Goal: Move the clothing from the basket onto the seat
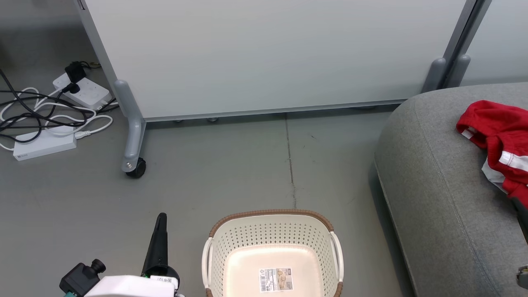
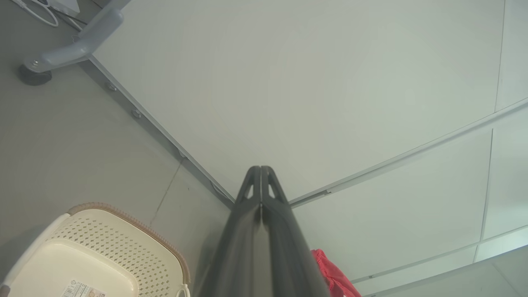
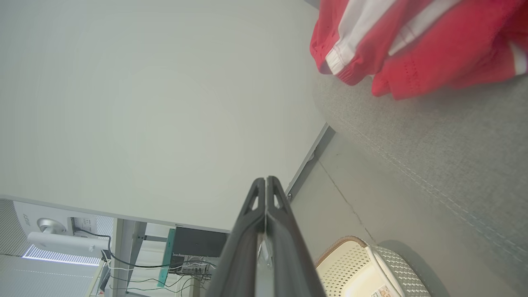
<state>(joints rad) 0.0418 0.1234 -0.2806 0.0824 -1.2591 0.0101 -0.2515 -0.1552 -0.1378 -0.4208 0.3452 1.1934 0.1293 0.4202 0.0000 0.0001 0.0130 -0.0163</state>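
My left gripper (image 2: 260,168): fingers pressed together, nothing held, left of the laundry basket (image 1: 247,243). My right gripper (image 3: 266,178): likewise closed, nothing held. Red clothing (image 1: 497,136) lies on the grey sofa (image 1: 433,177), well apart from the basket.

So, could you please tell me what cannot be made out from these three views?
Clothing: head view's right edge cuts it off, and the right wrist view's top edge crops it, so the garment count is unclear.
Basket: its near side is cut off by the head view's bottom edge.
Sticker on the Basket floor: print too small to read.
Seat: cut off by the head view's right and bottom edges.
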